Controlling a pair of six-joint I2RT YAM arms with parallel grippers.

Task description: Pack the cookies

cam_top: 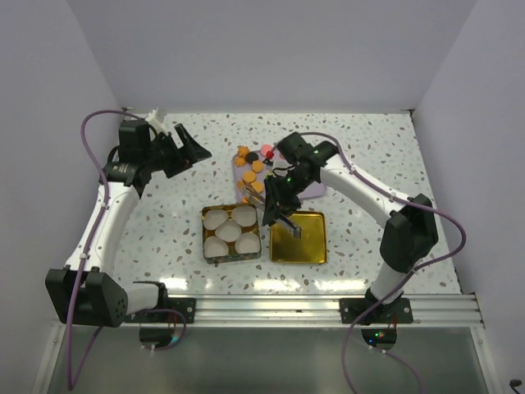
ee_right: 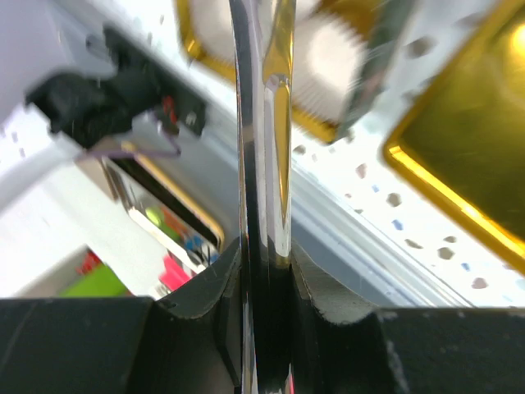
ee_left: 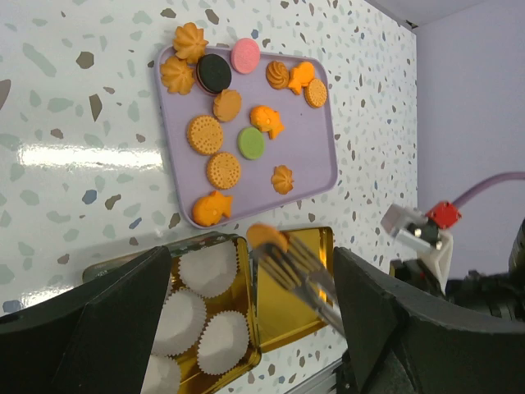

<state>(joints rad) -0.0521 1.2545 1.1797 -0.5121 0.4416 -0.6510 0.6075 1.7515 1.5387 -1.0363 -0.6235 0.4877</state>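
Expect bright, even overhead light in the top view. The table (cam_top: 164, 238) carries a white glare band along its near edge, and shadows are faint and soft. In the left wrist view, note a glare streak on the table at the left. The tray (ee_left: 316, 148) is sharp there, while the tongs (ee_left: 299, 279) are smeared. Treat the right wrist view as heavily blurred: the cups (ee_right: 328, 49) are blown out white, and the tin (ee_right: 443, 189) rim glints.
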